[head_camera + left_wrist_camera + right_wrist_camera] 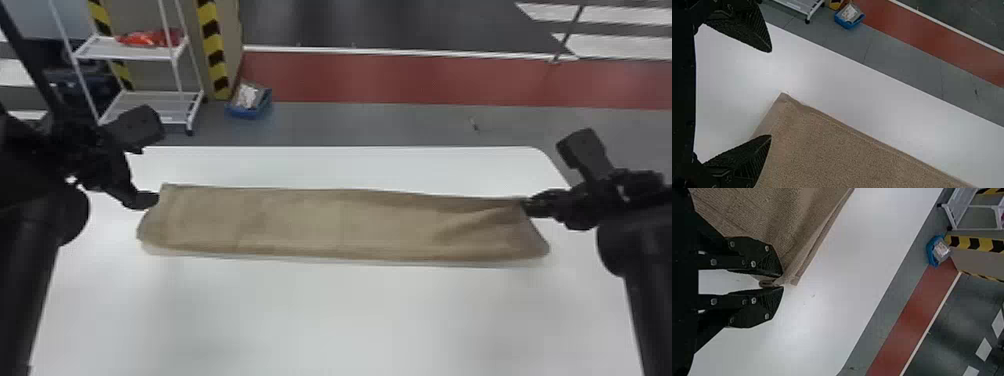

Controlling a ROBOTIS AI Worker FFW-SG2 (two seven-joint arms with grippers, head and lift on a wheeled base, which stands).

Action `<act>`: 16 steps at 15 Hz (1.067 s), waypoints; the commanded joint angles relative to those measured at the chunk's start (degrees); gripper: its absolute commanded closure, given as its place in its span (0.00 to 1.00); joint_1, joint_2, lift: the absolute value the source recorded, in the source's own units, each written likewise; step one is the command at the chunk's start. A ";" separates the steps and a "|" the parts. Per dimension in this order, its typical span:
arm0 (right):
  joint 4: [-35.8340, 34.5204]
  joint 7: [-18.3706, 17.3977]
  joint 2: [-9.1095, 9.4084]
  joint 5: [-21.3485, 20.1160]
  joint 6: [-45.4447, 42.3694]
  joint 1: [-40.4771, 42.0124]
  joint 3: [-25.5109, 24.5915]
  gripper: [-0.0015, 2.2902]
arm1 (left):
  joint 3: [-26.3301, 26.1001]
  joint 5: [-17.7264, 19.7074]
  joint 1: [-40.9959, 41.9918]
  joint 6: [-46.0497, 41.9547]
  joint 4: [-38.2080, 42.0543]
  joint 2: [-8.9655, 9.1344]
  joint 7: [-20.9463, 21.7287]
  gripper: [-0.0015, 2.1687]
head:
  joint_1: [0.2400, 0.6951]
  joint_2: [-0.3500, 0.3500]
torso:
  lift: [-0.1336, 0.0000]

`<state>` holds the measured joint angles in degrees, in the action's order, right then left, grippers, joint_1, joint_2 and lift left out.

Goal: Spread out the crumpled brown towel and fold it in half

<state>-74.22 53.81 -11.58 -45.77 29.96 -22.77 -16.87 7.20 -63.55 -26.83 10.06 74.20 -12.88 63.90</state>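
White table (330, 320) under everything. L arm (35, 260) comes in at left edge, R arm (645, 280) at right edge; both reach fwd along the table's sides, wrists angled in twd the far corners of the cloth, approx. mirrored. Towel (320, 225) lies btwn them on the table, a long flat band running L to R; near edge fairly straight, a few slanting wrinkles at R end. Layers show along its edge nr the R corner, so prob. already doubled over.

Step (my read): end of the fold, far corners being laid down & let go. L side looks done, R side not. Next: R to release its corner w/o dragging the top layer, then both lift clear; maybe a light pat on R-end wrinkles. Risk: cloth snags on R pads & pulls the edge askew.

L gripper (770, 93): fingers wide apart, nothing btwn them, by the far L corner; can't tell if lower finger touches cloth. R gripper (782, 281): fingers nearly together, a small fold of towel nipped btwn tips at far R corner.
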 commanded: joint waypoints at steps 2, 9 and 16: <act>-0.32 -1.16 0.16 0.69 1.64 0.00 -1.23 0.00 | 1.59 0.45 0.72 -0.08 1.65 -0.21 0.44 0.04 | 1.00 0.41 | 0.07; -5.85 -1.69 0.33 3.32 6.39 2.90 -2.46 0.02 | 5.11 5.19 5.21 -0.08 8.42 -0.30 2.19 0.04 | 1.00 0.41 | 0.07; -15.70 -0.81 0.51 10.53 25.37 6.07 -3.87 0.02 | 14.51 24.27 10.48 2.55 13.60 0.32 2.54 0.04 | 1.00 0.41 | 0.07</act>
<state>-88.75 53.05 -11.13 -36.34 51.88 -16.89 -20.23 20.86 -41.75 -17.13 11.49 87.75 -12.62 66.75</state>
